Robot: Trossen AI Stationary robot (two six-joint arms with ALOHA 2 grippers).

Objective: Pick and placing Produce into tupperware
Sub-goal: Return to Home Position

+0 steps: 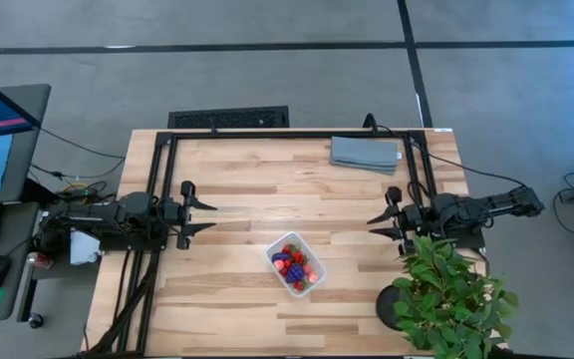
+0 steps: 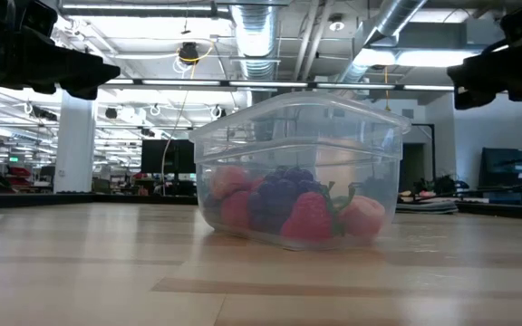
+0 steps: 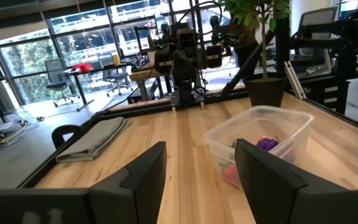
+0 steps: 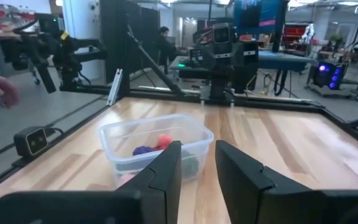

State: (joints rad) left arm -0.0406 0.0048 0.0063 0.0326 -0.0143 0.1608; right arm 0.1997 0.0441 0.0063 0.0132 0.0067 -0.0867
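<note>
While both arms are raised at opposite sides of the table [image 1: 247, 179], the left gripper [image 1: 205, 215] has its jaws spread wide and holds nothing. The right gripper [image 1: 375, 226] faces it with jaws also parted and empty. Between them, well apart from both, stands the clear tupperware [image 2: 315, 136]. The produce [image 1: 294, 263] is heaped inside, red and pink pieces around dark purple. A folded grey cloth [image 1: 365, 153] lies at the far edge, and a potted plant [image 1: 446, 299] stands just beside the right arm.

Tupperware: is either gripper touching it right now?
No, the left gripper and right gripper both sit apart from the tupperware.
</note>
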